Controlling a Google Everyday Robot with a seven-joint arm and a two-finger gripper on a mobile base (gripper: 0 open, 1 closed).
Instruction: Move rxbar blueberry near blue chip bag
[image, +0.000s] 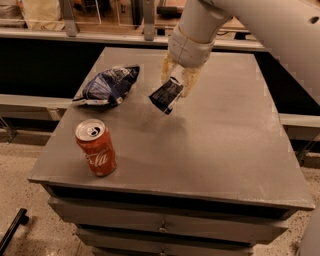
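Note:
My gripper (176, 82) hangs from the white arm over the middle of the grey table (225, 150). It is shut on the rxbar blueberry (166, 95), a small dark navy wrapper with pale lettering, held tilted above the tabletop. The blue chip bag (108, 86), wrinkly dark blue with white markings, lies on the table's left rear part, a short way left of the held bar.
A red soda can (96, 147) stands upright near the table's front left corner. Drawers run under the front edge. A dark counter and railing lie behind the table.

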